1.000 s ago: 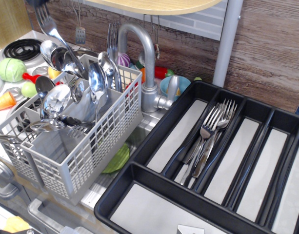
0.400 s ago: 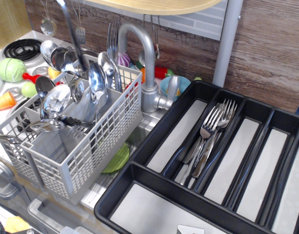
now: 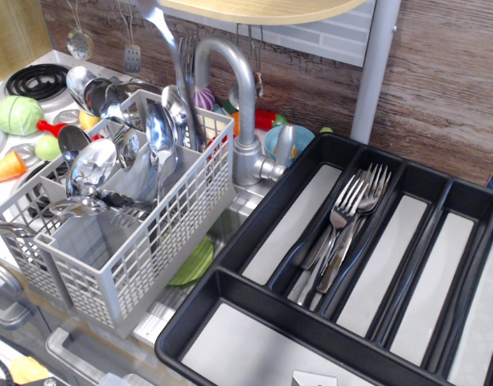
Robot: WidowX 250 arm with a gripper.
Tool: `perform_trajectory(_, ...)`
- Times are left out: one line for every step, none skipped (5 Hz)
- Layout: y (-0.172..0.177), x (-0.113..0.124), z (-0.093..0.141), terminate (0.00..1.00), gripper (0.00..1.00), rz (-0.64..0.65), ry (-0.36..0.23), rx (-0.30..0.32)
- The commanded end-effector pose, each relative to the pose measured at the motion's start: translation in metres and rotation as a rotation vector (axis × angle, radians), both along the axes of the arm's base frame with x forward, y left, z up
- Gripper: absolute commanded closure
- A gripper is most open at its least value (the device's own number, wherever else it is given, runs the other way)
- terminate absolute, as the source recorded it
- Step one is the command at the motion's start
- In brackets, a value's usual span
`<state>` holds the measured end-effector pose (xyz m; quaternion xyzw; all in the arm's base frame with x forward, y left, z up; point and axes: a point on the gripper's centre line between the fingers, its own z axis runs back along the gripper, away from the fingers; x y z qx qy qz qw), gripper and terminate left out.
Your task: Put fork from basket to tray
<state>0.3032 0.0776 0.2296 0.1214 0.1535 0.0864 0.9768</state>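
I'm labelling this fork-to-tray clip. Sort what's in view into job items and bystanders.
Job items: fork hanging at the top edge over the basket; grey basket; black tray.

Bystanders: spoons in the basket; forks in the tray; tap; green toy vegetable; stove burner.

A fork [image 3: 167, 36] hangs tilted above the basket [image 3: 133, 241], beside the tray [image 3: 254, 233].
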Motion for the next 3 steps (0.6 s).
perform_trajectory(-0.032,0.013,-0.015,0.00,1.00,-0.029,-0.046,0.044)
perform_trajectory(-0.054,0.017,-0.037,0.00,1.00,-0.050,-0.055,0.041)
perform_trajectory(-0.079,0.010,-0.053,0.00,1.00,-0.034,-0.064,0.017)
